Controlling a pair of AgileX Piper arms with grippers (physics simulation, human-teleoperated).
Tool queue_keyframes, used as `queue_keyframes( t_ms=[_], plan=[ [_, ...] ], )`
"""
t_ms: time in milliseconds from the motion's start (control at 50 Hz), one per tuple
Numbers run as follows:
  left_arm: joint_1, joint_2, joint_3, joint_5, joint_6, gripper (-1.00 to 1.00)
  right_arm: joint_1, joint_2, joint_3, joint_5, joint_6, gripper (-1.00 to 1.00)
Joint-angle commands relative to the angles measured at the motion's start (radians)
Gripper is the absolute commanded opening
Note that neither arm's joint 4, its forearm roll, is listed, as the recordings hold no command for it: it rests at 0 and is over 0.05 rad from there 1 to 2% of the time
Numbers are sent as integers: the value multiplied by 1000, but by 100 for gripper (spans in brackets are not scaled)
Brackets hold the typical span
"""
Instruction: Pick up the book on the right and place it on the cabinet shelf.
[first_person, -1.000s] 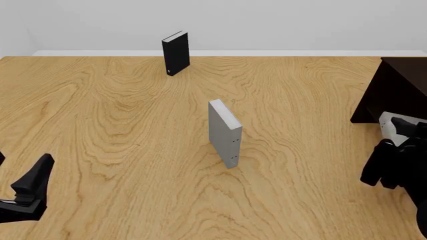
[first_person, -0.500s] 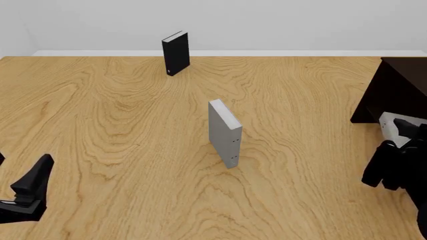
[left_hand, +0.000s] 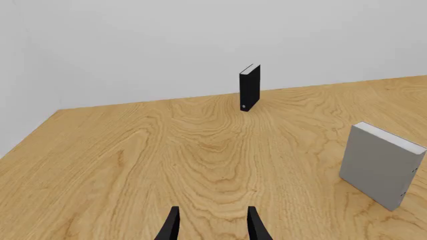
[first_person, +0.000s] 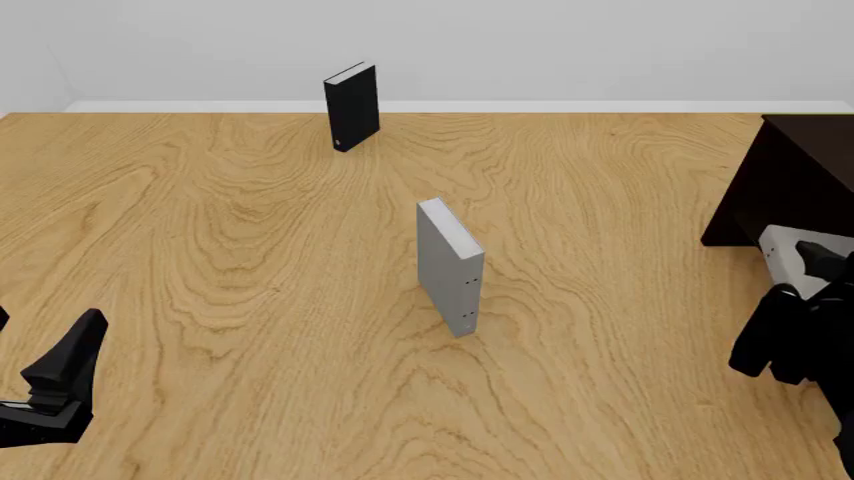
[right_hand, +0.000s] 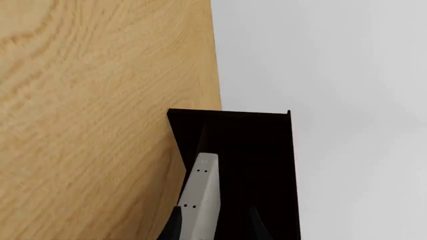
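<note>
The light grey book (first_person: 778, 247) is at the far right, tilted, its upper end against the front of the very dark cabinet (first_person: 794, 175). My right gripper (first_person: 809, 265) is open around it from the near side, and the arm hides most of the book. In the right wrist view the book (right_hand: 200, 192) stands between the fingers (right_hand: 175, 226), leaning into the open cabinet (right_hand: 253, 150). My left gripper (first_person: 60, 375) is open and empty at the near left, low over the table; its fingertips (left_hand: 172, 227) show in the left wrist view.
Another grey book (first_person: 447, 265) stands upright mid-table, with small dark dots on its narrow side; it also shows in the left wrist view (left_hand: 380, 165). A black book (first_person: 352, 107) stands upright at the far edge near the wall, also seen in the left wrist view (left_hand: 249, 88).
My right gripper and the grey book between its fingers have shifted slightly toward the near right. The left arm and the other two books have not moved.
</note>
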Motion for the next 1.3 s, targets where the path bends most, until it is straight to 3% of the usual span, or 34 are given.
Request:
queue_keyframes(
  t_ms=[20,700,1300],
  plan=[
    [1,-7,0,0,-8,100,-96,-16,13,33,-48,100],
    [1,0,0,-6,-7,100,-177,-4,23,34,-52,100],
    [4,-10,0,5,-6,100,-234,85,52,-47,-68,100]
  ],
)
